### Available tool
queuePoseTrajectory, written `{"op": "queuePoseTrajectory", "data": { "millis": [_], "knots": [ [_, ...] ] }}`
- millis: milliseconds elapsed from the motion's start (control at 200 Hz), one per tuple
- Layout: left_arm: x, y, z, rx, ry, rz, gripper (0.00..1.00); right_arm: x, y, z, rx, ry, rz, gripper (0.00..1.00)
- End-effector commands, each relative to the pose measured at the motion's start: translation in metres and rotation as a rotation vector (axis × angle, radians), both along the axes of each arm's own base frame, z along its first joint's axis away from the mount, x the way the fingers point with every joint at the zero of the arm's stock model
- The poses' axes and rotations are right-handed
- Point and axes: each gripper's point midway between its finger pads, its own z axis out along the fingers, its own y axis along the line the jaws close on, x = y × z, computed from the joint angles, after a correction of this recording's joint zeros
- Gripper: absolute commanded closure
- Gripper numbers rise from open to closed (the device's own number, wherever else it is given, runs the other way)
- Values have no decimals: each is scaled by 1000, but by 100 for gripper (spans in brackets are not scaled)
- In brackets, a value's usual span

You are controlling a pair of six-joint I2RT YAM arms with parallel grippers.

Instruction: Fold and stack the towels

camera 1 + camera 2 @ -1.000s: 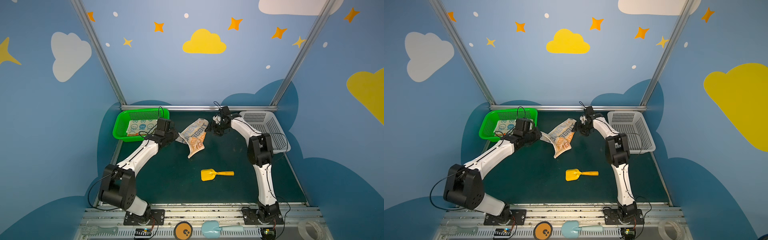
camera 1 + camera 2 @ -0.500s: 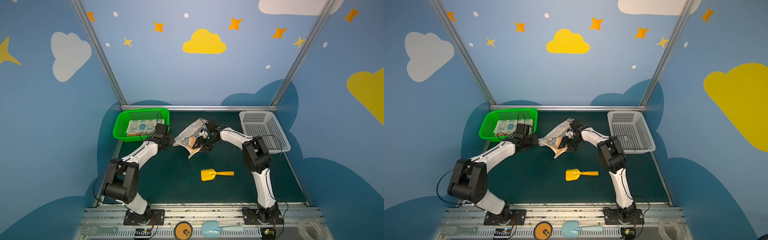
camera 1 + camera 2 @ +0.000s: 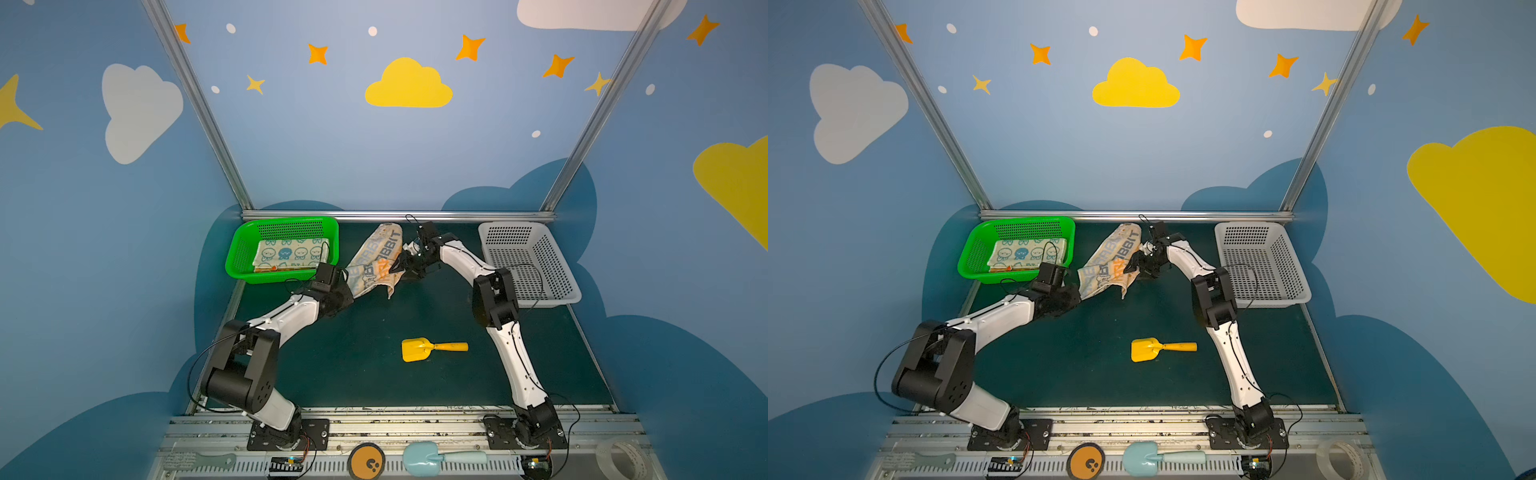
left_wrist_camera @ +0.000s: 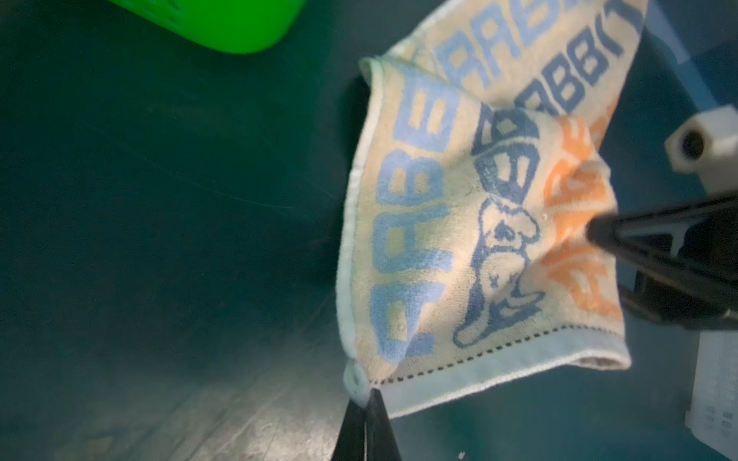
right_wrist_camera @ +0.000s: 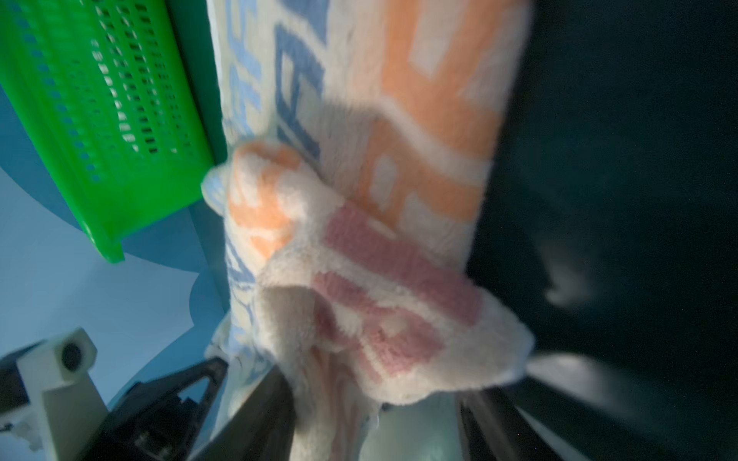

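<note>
The cream towel with blue and orange block letters (image 3: 376, 259) (image 3: 1111, 264) lies partly folded on the dark mat near the back middle, its front left corner lifted. My left gripper (image 3: 351, 291) (image 4: 365, 403) is shut on its pale blue hemmed corner. My right gripper (image 3: 398, 268) (image 5: 373, 399) is at the towel's right edge, jaws open, with a thick fold of the towel (image 5: 359, 319) lying between its fingers. A folded cream towel with blue faces (image 3: 291, 253) lies in the green basket (image 3: 239, 253), and an orange edge (image 3: 282, 269) shows under it.
A white perforated basket (image 3: 528, 270) stands at the back right, close to the right arm's elbow. A yellow toy scoop (image 3: 432, 348) lies on the mat in the front middle. The metal rail (image 3: 395, 216) runs just behind the towel.
My right gripper came from the back rail down to the towel's right edge, and its jaws have narrowed around a fold. My left gripper drew its corner a little toward the front.
</note>
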Motion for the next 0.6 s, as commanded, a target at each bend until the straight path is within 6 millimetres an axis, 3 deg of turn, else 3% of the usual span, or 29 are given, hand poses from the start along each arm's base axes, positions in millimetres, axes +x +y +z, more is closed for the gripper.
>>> {"op": "queuePoseTrajectory", "data": {
  "millis": [0,110,245,400,596],
  "knots": [
    [-1,-19,-4,-31,4,-30,97,16,-49,-15,-144,20,-64,41],
    [2,-33,-6,-36,11,-55,97,16,-68,22,-159,-37,-59,37],
    [9,-36,-5,-34,1,-58,97,-23,-75,50,-128,-50,-37,34],
    [20,-28,9,-34,-23,-42,97,-75,-67,47,-121,-80,43,34],
    [30,-14,42,-41,-87,-19,97,-110,-38,24,-120,-102,146,34]
  ]
}}
